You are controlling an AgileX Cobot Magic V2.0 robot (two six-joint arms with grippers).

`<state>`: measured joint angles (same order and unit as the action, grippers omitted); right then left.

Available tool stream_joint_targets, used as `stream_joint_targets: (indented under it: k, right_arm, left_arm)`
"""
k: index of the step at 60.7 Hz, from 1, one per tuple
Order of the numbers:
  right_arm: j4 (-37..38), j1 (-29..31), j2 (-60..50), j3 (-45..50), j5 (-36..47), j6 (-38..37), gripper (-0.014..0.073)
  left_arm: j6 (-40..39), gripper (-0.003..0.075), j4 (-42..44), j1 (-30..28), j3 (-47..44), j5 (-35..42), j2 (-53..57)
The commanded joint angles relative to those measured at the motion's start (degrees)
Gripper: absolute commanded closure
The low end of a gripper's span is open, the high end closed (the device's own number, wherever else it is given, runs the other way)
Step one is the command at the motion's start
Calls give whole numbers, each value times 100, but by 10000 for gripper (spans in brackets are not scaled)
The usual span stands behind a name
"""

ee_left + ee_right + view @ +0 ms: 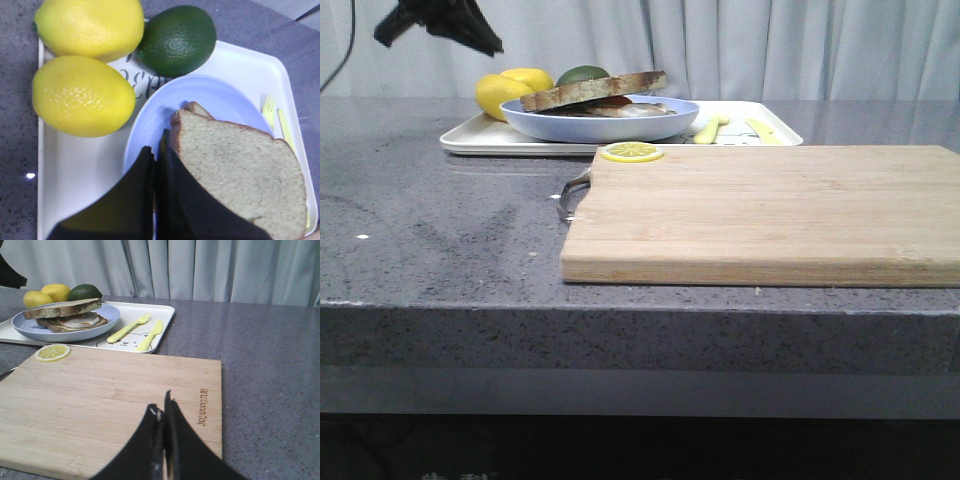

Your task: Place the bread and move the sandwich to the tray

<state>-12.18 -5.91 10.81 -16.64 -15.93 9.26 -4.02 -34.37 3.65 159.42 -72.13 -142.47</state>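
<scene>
The bread (592,90) lies tilted on top of the egg sandwich (620,108) on the pale blue plate (605,128), which stands on the white tray (480,140) at the back. In the right wrist view the egg slice (75,322) sticks out from under the bread. My left gripper (492,45) hangs above and left of the plate, shut and empty. In its wrist view the gripper (156,146) is over the plate (200,95) beside the bread (240,175). My right gripper (161,407) is shut and empty over the wooden cutting board (100,405).
Two lemons (82,95) and a green lime (177,40) sit at the tray's left end, with a yellow fork (129,326) and knife (151,334) at its right. A lemon slice (631,152) lies on the cutting board (770,210); a metal handle (572,192) sticks out at its left.
</scene>
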Motion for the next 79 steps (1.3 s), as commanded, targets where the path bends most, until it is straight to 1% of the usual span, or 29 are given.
stream_joint_targets:
  k: [1, 10, 15, 19, 29, 33, 37, 48, 55, 60, 67, 79]
  right_arm:
    - [15, -13, 65, -155, 502, 5, 654]
    - [15, -13, 65, -155, 502, 5, 654]
    - [15, -13, 65, -155, 502, 5, 654]
    - [15, -13, 65, -155, 502, 5, 654]
    - [15, -13, 65, -155, 500, 5, 654]
    - [15, -13, 65, -155, 500, 5, 654]
    - [15, -13, 65, -155, 500, 5, 654]
    - [15, -13, 65, -155, 500, 5, 654]
    - [15, -13, 65, -155, 500, 5, 654]
    - [15, -13, 65, -155, 500, 5, 654]
    - [15, -13, 65, -155, 500, 5, 654]
    - [15, -13, 65, -155, 500, 5, 654]
  left_arm:
    - [4, 741, -288, -36, 187, 7, 659]
    - [166, 741, -171, 34, 108, 7, 1093]
    - [166, 741, 175, 123, -282, 7, 1511]
    - [226, 741, 673, 222, -953, 7, 2005]
    - [335, 741, 2333, 485, -3416, 59, 3432]
    - [322, 741, 2680, 483, -4344, 372, 4005]
    - [251, 741, 2814, 441, -5115, 760, 4583]
    - [170, 741, 2841, 198, -7169, 1643, 6067]
    - [136, 741, 2878, -17, -8403, 2434, 7120]
    - [136, 741, 3030, -174, -9065, 2935, 7768]
    - [136, 741, 3115, -370, -9928, 3411, 8555]
    - [136, 741, 3138, -441, -11296, 4273, 10027]
